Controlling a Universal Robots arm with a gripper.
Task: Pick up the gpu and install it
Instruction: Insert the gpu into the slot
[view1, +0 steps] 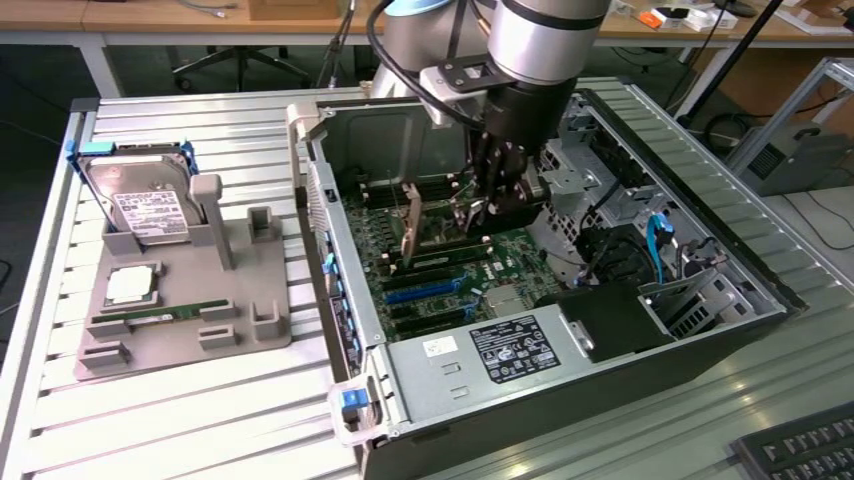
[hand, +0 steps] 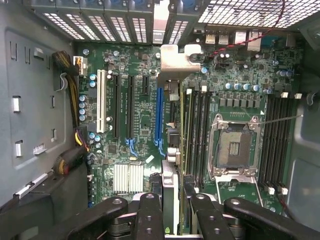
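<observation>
Gripper down inside the open computer case, fingers closed on the graphics card, which stands on edge between them. In the wrist view the card runs as a thin slat straight away from the fingers, its grey metal bracket at the far end against the rear slot covers. Card hangs over the motherboard, just beside the blue expansion slot; cannot tell if its edge is touching a slot or still clear of it.

Around the card on the board: black and white slots to one side, memory slots and the bare processor socket to the other, a finned silver heatsink close to the fingers. Bundled cables along the case wall.

In the exterior view the case lies on its side on a slatted metal table, power supply at the near end, drive bays towards the exterior view's right.

On the exterior view's left, well apart from the case, a grey holder tray carries a hard drive standing upright, a processor chip lying flat and a green memory stick on its edge. Keyboard corner at the lower edge on the exterior view's right.
</observation>
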